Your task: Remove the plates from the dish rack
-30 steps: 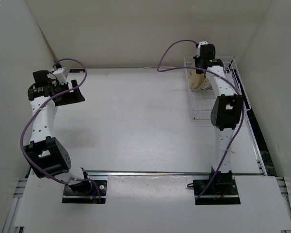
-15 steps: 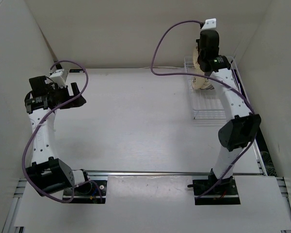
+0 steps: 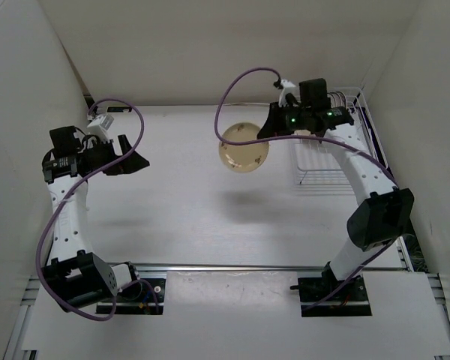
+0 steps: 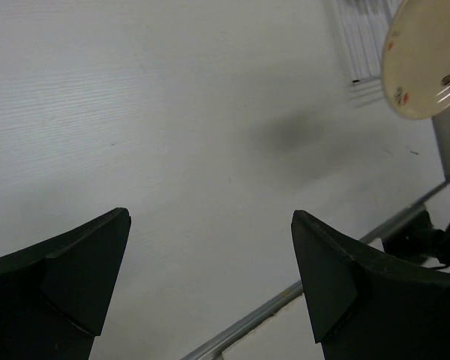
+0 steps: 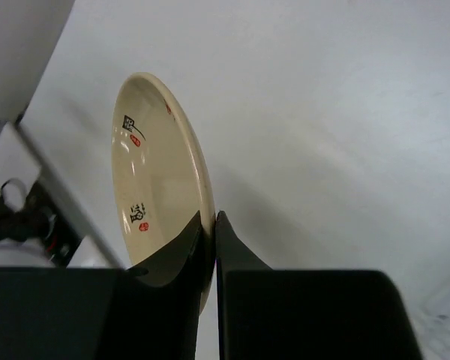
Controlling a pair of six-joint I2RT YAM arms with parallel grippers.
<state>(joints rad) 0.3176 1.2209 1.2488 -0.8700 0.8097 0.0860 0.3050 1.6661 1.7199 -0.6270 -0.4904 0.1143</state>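
Top view, right gripper [image 3: 268, 129]: your jaws were clamped on the rim of the tan plate [image 3: 244, 154], and it hung off their tips, up clear of the table [image 3: 180, 202].
Top view, dish rack [image 3: 324, 163]: it sat back behind those jaws, on the wrist side. The plate was right outside its wire.
Top view, left gripper [image 3: 137, 161]: you had the jaws spread wide with nothing between them, and the plate was well apart, out ahead of the tips.
Left wrist, jaws: both fingers stood far apart, only bare table in the gap.
Left wrist, plate: it was far ahead of your jaws, at the upper right edge of that view, in the air, with its shadow [image 4: 292, 135] on the table.
Right wrist, jaws: all but shut, one finger on each face of the plate's rim.
Right wrist, plate: it stood on edge, running straight out from the tips, with small dark and red markings [image 5: 137, 172] on its hollow face.
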